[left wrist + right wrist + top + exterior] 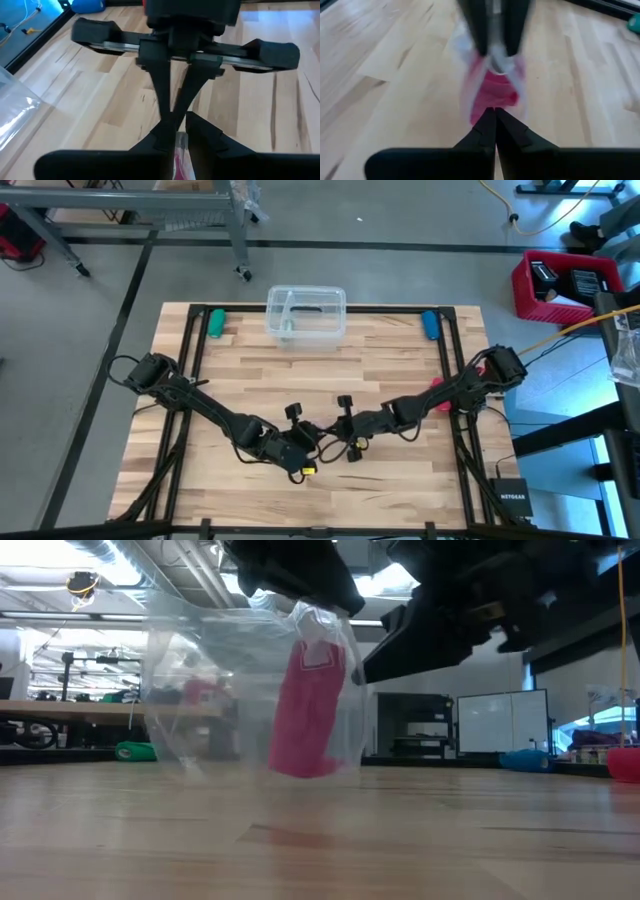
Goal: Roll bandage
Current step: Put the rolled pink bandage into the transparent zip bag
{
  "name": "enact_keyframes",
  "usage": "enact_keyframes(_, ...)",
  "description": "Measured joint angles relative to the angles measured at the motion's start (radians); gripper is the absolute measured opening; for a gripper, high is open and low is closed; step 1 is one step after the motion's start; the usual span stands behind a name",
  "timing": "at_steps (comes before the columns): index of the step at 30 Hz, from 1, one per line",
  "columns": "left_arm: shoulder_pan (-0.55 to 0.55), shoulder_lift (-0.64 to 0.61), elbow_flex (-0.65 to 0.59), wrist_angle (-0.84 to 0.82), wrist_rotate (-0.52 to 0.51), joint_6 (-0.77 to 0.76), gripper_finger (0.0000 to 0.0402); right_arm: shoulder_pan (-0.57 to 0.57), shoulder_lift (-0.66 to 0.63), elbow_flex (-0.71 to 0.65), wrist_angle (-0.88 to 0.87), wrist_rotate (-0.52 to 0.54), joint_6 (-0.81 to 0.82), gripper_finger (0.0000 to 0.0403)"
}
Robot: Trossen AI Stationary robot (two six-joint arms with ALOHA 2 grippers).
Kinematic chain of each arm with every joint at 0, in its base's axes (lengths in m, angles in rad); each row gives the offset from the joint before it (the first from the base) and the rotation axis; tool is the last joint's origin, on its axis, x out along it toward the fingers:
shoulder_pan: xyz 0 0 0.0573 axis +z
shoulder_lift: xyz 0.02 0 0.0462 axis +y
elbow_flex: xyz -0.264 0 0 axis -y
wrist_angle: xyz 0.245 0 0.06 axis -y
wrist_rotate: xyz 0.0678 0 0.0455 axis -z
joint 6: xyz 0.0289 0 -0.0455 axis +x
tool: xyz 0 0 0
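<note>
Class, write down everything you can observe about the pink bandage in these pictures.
The bandage is a soft pink fabric roll, hanging roughly upright inside a crumpled clear plastic wrapper just above the wooden table, near its front middle. Both end effectors meet at its top: the left end effector and right end effector are pinched shut on the wrapper. Whether the wrapper's bottom touches the table cannot be told.

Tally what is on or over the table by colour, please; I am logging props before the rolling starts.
Pink: 2, the bandage inside its wrapper and the object at the table's right side.
Clear: 2, the wrapper and the plastic tub.
Green: 1, the green object.
Blue: 1, the blue object.
Total: 6.
</note>
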Motion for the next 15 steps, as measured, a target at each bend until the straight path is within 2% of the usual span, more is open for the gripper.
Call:
enact_keyframes(7, 0.014, 0.000, 0.000, 0.018, -0.001, -0.004, 0.0033, 0.006, 0.000, -0.003, -0.003, 0.007, -0.001, 0.0009)
enact_keyframes(15, 0.022, 0.000, 0.000, 0.095, 0.012, 0.051, 0.0033, -0.007, 0.099, -0.004, 0.274, -0.106, -0.086, 0.0009)
